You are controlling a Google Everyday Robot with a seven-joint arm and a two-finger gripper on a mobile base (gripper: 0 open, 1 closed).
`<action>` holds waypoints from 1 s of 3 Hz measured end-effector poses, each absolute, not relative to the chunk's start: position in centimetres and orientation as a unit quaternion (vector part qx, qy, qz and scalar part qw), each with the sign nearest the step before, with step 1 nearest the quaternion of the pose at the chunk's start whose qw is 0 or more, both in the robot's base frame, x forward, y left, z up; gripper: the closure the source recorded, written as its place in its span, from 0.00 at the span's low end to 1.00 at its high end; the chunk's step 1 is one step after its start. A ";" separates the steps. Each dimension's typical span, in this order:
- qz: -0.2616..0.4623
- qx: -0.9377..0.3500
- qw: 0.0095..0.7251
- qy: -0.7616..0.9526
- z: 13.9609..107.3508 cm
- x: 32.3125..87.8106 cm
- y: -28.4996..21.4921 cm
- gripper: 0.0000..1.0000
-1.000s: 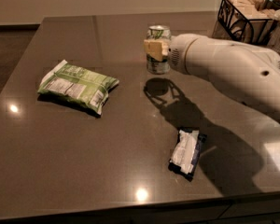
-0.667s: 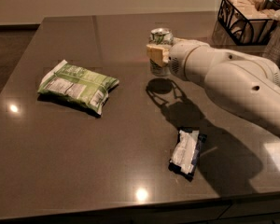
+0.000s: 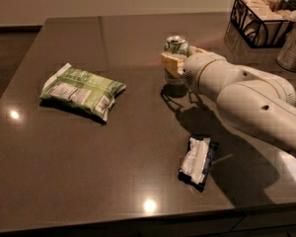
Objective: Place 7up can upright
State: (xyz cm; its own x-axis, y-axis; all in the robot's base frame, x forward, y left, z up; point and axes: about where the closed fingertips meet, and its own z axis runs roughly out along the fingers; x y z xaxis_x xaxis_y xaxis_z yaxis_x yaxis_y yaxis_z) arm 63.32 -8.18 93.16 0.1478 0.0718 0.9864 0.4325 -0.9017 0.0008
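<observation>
The 7up can [image 3: 176, 47] is a small silver can with green markings. It stands upright near the back middle of the dark table [image 3: 89, 172], its shiny top facing up. My gripper [image 3: 180, 64] comes in from the right on the white arm [image 3: 251, 100]. Its tan fingers [image 3: 169, 63] sit on either side of the can's body, shut on it. The lower part of the can is partly hidden by the fingers and wrist. Its base looks at or just above the table top.
A flat green snack bag [image 3: 81, 90] lies at the left. A dark packet with a white label [image 3: 198, 161] lies near the front edge, below the arm. A black wire basket [image 3: 261, 19] and a metallic container [image 3: 293, 48] stand at the back right.
The arm has swung lower and towards the front right. The can has moved slightly down and right with the gripper and stays upright.
</observation>
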 end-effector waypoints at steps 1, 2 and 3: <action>-0.636 -0.741 0.147 -0.157 92.3 63.5 -8.4 1.00; -0.646 -0.732 0.150 -0.153 91.4 63.8 -7.8 1.00; -0.656 -0.724 0.147 -0.151 90.7 64.0 -7.2 0.85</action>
State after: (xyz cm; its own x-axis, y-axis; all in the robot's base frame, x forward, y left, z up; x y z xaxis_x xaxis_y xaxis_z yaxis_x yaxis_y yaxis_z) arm 63.98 -7.22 90.75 0.0924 0.0268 0.9954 0.4118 -0.9112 -0.0137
